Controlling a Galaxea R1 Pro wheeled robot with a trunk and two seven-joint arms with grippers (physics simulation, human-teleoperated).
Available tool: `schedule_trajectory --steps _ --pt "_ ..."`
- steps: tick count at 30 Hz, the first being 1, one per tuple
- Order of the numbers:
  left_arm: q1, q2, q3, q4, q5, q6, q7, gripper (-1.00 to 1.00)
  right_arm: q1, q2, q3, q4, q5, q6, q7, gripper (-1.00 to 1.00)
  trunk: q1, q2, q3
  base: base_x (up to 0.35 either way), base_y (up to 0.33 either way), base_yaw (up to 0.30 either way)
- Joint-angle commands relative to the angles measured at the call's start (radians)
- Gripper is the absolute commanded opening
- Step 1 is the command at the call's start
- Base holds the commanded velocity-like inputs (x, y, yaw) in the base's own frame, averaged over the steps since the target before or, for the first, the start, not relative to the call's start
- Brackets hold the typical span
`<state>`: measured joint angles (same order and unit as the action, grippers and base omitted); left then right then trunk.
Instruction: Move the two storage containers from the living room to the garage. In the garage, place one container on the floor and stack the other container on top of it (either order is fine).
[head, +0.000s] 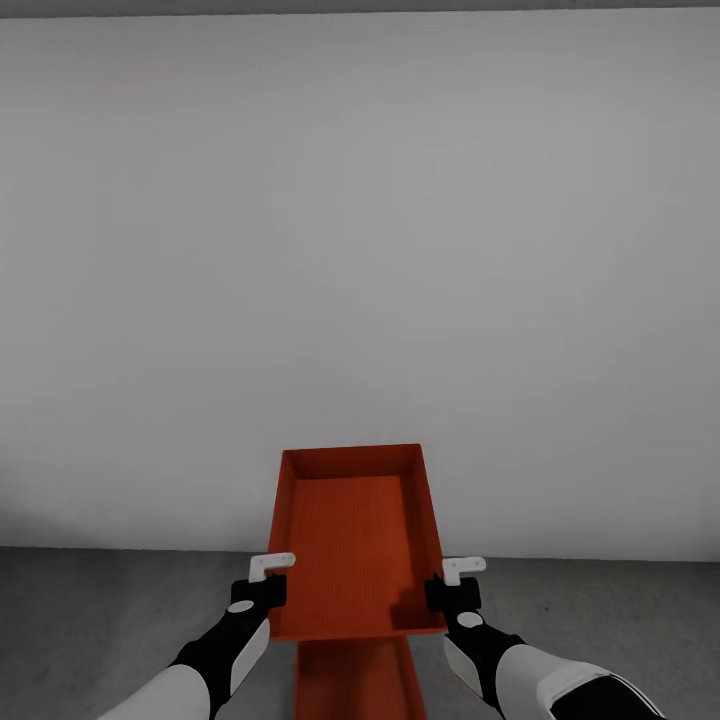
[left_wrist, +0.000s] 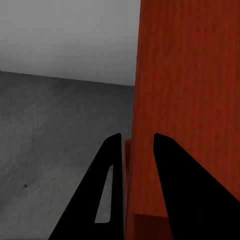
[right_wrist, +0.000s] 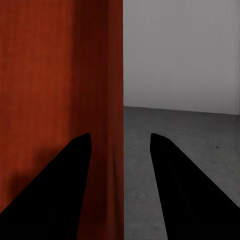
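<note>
Ahead of you, from nine o'clock round to three, a plain pale grey wall (head: 360, 250) takes up most of the head view, and below it runs the dark grey concrete floor (head: 110, 620) of the garage.

Dead ahead at twelve o'clock you are carrying the upper container (head: 358, 545), an orange-red open-topped box held between both arms, its long axis running away from you toward the wall and its far end raised against the wall's lower part. Directly beneath its near end, at six o'clock of it, the lower container (head: 355, 680) shows as an orange-red strip running to the bottom edge of the head view; you cannot tell from here whether the two touch.

Your left gripper (head: 268, 590) sits at the held box's nine o'clock, on its left long wall near the near corner. In the left wrist view its two dark fingers (left_wrist: 172, 190) straddle the wall's thin edge, pinched onto it. Your right gripper (head: 452, 588) sits opposite, at three o'clock. In the right wrist view its fingers (right_wrist: 55, 185) stand wider, one over the box's red inner face and one over the floor, with the wall between them; you cannot tell whether they press on it.
</note>
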<state>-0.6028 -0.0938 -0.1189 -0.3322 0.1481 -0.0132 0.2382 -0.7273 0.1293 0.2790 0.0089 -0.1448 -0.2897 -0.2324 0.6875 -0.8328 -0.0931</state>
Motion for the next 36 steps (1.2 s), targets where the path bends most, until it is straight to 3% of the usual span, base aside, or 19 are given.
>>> schedule_trajectory --steps 1,13,21,36 --pt "0.000 0.020 -0.006 0.001 0.016 -0.001 0.011 -1.00 -0.001 0.001 -0.032 -0.003 0.021 -0.083 0.010 -1.00 0.000 -0.001 -0.002 0.000 0.000 0.000" --pt "0.000 0.019 -0.004 0.002 0.021 -0.001 0.013 -1.00 -0.001 0.001 -0.032 -0.003 0.021 -0.083 0.010 -1.00 0.000 -0.001 -0.002 -0.010 0.000 0.000" --pt "0.000 0.020 -0.004 0.002 0.021 -0.001 0.013 -1.00 -0.001 0.001 -0.033 -0.003 0.021 -0.083 0.010 -1.00 0.000 -0.001 -0.002 -0.273 0.000 0.000" --pt "0.000 0.019 -0.003 0.002 0.022 0.000 0.013 -1.00 -0.001 0.001 -0.032 -0.003 0.019 -0.083 0.010 -1.00 0.000 -0.001 -0.002 -0.078 0.000 0.000"
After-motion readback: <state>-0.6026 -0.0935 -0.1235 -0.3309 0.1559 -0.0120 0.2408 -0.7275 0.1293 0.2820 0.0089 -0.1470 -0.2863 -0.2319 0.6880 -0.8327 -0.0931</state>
